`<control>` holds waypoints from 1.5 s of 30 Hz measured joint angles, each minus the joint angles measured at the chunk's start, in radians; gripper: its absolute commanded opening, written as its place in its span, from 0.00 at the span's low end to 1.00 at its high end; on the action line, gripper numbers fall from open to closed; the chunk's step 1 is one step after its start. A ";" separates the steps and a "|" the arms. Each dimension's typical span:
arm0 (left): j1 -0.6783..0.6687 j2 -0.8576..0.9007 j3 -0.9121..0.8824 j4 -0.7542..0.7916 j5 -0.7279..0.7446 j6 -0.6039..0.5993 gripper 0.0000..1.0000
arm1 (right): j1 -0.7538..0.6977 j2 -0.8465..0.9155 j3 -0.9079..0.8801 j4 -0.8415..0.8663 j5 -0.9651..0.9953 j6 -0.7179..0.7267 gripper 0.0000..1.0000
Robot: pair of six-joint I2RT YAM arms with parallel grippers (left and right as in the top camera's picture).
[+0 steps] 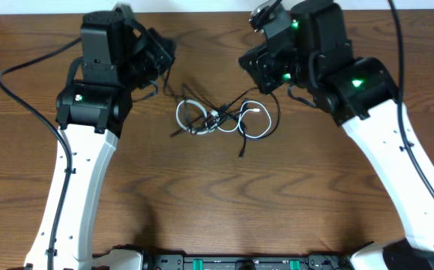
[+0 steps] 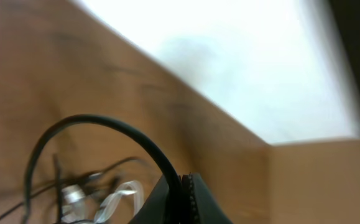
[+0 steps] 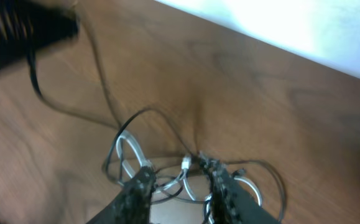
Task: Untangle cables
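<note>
Overhead and wrist views of one wooden table flanked by two arms. One tangle of cables lies on the table slightly above the centre of the overhead frame, between the two arm heads. Within it a white cord shows as two pale loops, one at the left and one at the right of the heap. Thin black cords cross through them, too interlaced to count.

The left gripper, at the lower centre of its wrist view, is pressed together on one black cord. This cord arches up and to the left, then drops toward the blurred heap at the lower left.

The right gripper, at the bottom of its wrist view, has its two fingers apart and holds nothing; the tangle lies just beyond and between them.

Two thick black leads run along the arms, one on each. Four green lamps glow on the arms: one on the left arm, three on the right. In the overhead view each arm head hides its own fingertips
</note>
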State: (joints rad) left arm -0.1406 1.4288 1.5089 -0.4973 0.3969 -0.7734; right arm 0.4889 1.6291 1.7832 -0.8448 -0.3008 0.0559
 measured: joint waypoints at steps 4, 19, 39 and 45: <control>0.000 0.000 0.000 0.056 0.080 -0.018 0.07 | 0.018 0.073 0.000 -0.010 -0.061 -0.026 0.43; 0.000 0.000 0.000 0.058 0.130 -0.039 0.07 | 0.105 0.329 0.000 0.049 -0.116 -0.061 0.35; 0.000 0.000 0.000 0.010 0.110 -0.039 0.08 | 0.130 0.378 0.000 0.094 -0.088 -0.071 0.09; 0.000 0.000 0.000 -0.015 0.076 -0.038 0.07 | 0.130 0.375 0.000 0.089 -0.088 -0.071 0.01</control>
State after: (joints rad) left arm -0.1402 1.4288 1.5089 -0.5125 0.4725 -0.8116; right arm 0.6193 2.0037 1.7828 -0.7563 -0.3885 -0.0154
